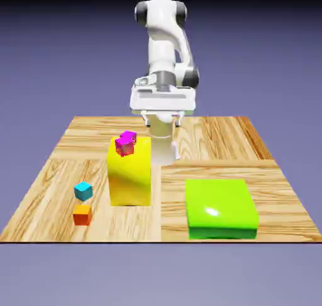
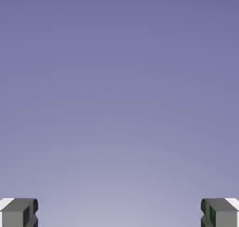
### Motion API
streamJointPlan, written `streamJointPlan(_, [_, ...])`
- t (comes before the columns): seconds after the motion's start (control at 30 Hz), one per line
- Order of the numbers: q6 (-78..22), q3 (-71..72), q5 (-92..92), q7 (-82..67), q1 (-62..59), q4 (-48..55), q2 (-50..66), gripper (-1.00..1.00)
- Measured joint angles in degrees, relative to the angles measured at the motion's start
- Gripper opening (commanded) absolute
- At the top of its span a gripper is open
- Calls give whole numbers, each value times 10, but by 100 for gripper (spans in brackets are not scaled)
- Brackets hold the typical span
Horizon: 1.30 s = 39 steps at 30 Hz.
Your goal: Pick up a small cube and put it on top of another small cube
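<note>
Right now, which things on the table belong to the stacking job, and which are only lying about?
For the job:
- magenta cube, on top of the yellow block
- cyan cube
- orange cube
- gripper, open, holding nothing

Only lying about:
- yellow block, tall
- green block, wide and flat
- table

Magenta cube (image 1: 126, 142), cyan cube (image 1: 83, 190), orange cube (image 1: 82, 215). Yellow block (image 1: 130, 173), glossy lime slab (image 1: 221, 208). Table (image 1: 214, 141): light wood grain. Arm (image 1: 165, 47) white, grey joints. Fingertips (image 2: 18, 213) grey. Backdrop blue-violet.
</note>
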Motion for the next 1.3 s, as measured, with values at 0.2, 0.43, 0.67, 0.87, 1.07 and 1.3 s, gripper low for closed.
streamJointPlan(0.2, [-75,-6,39,108,-75,79,125,0])
streamJointPlan(0.43, [-162,-12,84,234,-170,171,270,0])
streamJointPlan(0.67, [-249,-19,130,360,-251,263,415,0])
streamJointPlan(0.87, [-313,-24,163,452,-316,330,522,0])
streamJointPlan(1.07, [-232,-2,190,431,-322,339,611,-100])
streamJointPlan(1.3, [-312,-21,163,453,-330,316,507,-100])
